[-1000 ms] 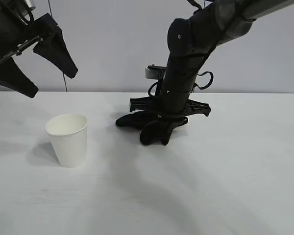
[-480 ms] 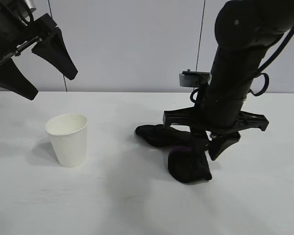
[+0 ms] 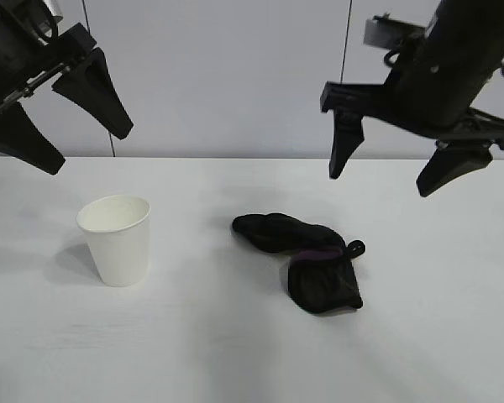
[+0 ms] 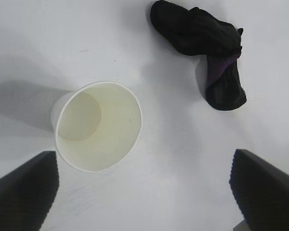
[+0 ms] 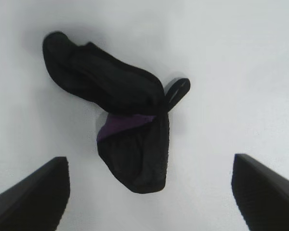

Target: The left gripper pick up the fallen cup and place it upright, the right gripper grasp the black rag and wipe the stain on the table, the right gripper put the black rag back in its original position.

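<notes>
Soft, crumpled black rag (image 3: 307, 259) with a purple fold lies right of the upright tapered paper cup (image 3: 115, 239), both grippers, left (image 3: 71, 126) and right (image 3: 395, 172), hanging spread wide, empty.

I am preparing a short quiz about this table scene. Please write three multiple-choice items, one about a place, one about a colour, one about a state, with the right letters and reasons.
1. Where does the black rag lie, in the exterior view?
A. inside the cup
B. on the table, right of the cup
C. between the right gripper's fingers

2. What colour is the stripe on the rag?
A. purple
B. yellow
C. red

3. How does the cup stand?
A. on its side
B. upside down
C. upright, mouth up

Answers:
1 B: the rag rests on the table, apart from the cup, with the open right gripper above it.
2 A: the right wrist view shows a purple patch.
3 C: its open rim faces up, below the open left gripper.
</notes>
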